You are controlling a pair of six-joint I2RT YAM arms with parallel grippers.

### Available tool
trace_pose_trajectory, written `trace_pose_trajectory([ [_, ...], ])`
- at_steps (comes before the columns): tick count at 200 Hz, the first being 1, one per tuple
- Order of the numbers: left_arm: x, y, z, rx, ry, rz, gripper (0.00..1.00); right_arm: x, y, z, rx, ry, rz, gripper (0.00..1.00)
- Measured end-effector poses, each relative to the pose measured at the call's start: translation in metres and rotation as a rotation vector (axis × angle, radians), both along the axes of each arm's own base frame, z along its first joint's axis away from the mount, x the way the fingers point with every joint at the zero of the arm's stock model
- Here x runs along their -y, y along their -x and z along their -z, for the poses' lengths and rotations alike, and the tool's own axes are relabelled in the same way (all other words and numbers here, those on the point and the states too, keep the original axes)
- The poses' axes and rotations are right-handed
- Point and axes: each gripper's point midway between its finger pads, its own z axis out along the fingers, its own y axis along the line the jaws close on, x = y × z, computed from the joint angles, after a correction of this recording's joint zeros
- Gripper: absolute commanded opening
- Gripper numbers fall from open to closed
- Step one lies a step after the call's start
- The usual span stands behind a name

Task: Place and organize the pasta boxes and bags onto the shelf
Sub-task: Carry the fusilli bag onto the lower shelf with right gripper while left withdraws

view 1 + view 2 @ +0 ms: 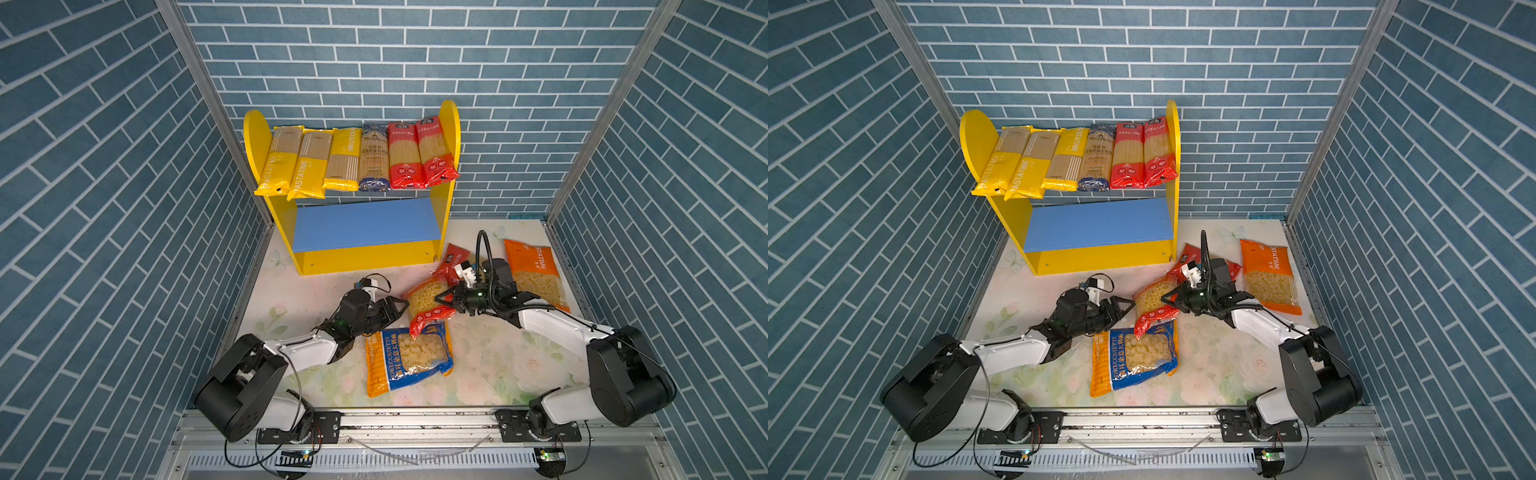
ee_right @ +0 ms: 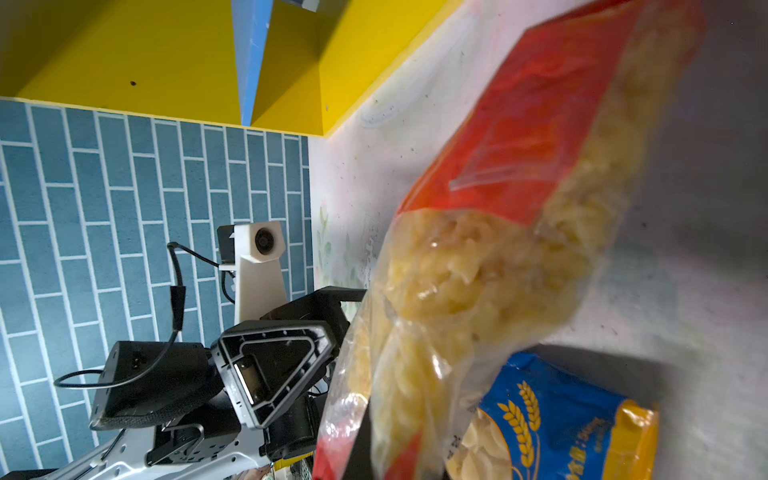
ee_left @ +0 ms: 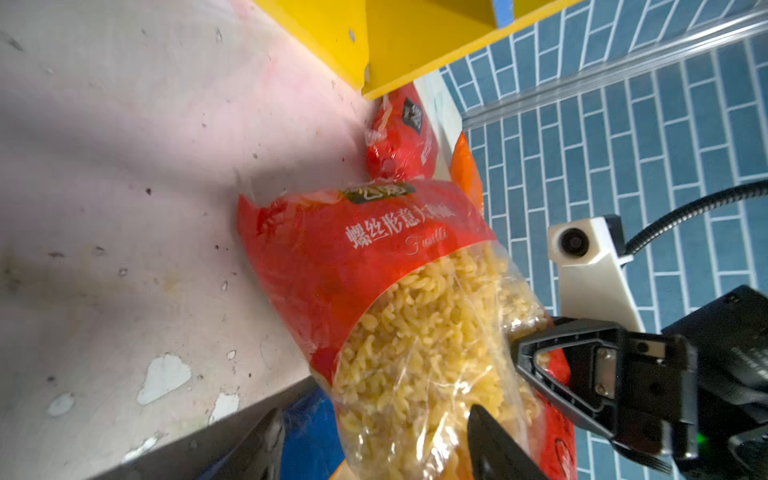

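Floral tabletop (image 1: 490,365): right end effector (image 1: 445,304) pinching fusilli bag (image 1: 424,295); left end effector (image 1: 400,309) spread.

Yellow shelf (image 1: 257,137) with blue board (image 1: 365,224); red fusilli bag (image 3: 353,257); blue brick-pattern walls (image 1: 415,62).

Shelf (image 1: 257,141) and flowered table (image 1: 490,361), loaded
Six long packs (image 1: 374,158) lie side by side across the shelf's top (three yellow, one dark blue, two red). On the table: a blue-orange bag (image 1: 407,357) near centre, an orange bag (image 1: 536,274) far right.
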Motion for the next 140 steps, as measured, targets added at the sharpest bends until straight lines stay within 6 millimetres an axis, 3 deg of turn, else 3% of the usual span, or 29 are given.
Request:
trace_pose_trajectory([
  [36,-0.036,0.0,-0.028,0.044,0.022,-0.085,0.81,-0.02,0.001,-0.02,0.048,-0.008,-0.019,0.0],
  [73,-0.09,0.004,-0.057,0.071,0.021,-0.228,0.88,-0.046,0.003,-0.049,0.125,-0.029,-0.053,0.0],
  [107,-0.134,0.009,-0.068,0.057,-0.01,-0.347,0.89,-0.084,-0.006,-0.083,0.236,-0.09,-0.085,0.0],
  [140,-0.161,0.015,-0.07,0.026,-0.039,-0.424,0.9,-0.119,-0.024,-0.11,0.356,-0.175,-0.097,0.0],
])
